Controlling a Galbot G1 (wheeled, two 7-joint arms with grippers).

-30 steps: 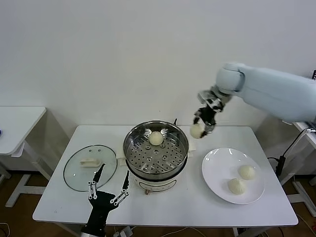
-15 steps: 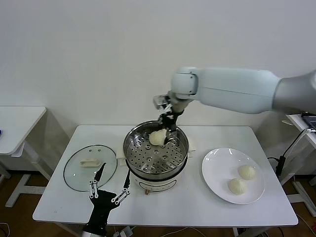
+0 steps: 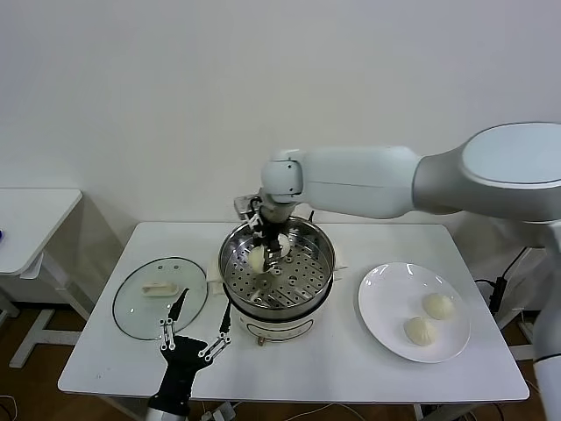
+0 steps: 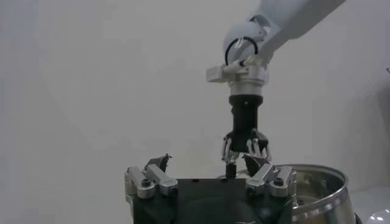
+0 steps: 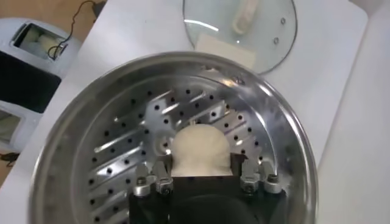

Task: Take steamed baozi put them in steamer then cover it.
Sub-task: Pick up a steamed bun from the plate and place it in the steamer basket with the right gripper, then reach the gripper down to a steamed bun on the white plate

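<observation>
Two baozi (image 3: 430, 317) wait on the plate (image 3: 379, 303) at 3 o'clock of the steamer (image 3: 323, 263). Your right gripper (image 3: 266, 256) grips a bun (image 5: 199, 149) low over the tray: release next. Left gripper (image 3: 195, 326) idles, spread, near the cover (image 3: 131, 309).

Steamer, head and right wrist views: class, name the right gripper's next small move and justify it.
Probably lower slightly and open the jaws. The right gripper holds a baozi over the steamer's perforated tray, inside the rim. Another baozi shows just behind it, so release here, clear of that one. The left gripper waits open near the glass lid.
</observation>
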